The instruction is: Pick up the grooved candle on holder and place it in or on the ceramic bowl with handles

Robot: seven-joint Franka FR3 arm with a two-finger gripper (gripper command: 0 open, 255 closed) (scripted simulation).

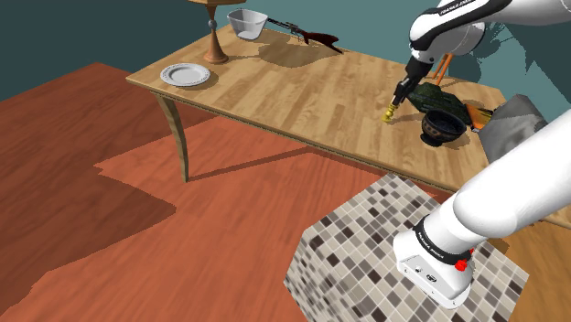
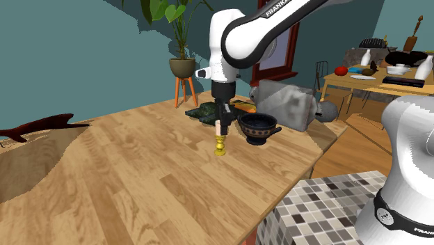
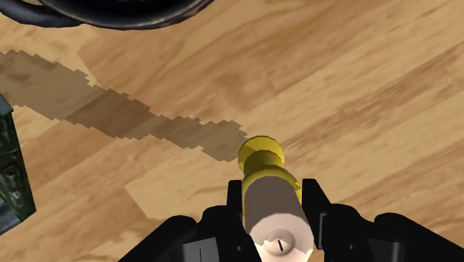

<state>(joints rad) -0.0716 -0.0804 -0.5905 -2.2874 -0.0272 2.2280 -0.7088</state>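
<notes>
Wrist view: pincer (image 3: 273, 199) tight on candle (image 3: 272, 216) w/ gold holder (image 3: 260, 156), nr dark bowl (image 3: 111, 13)

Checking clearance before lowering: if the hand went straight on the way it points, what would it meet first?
The wooden table, just beneath the candle on holder that the hand clasps; the gap between them is unclear.

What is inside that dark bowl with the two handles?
Nothing shows inside the dark bowl; its near wall hides the bottom. The candle is beside it, clasped by the gripper.
</notes>
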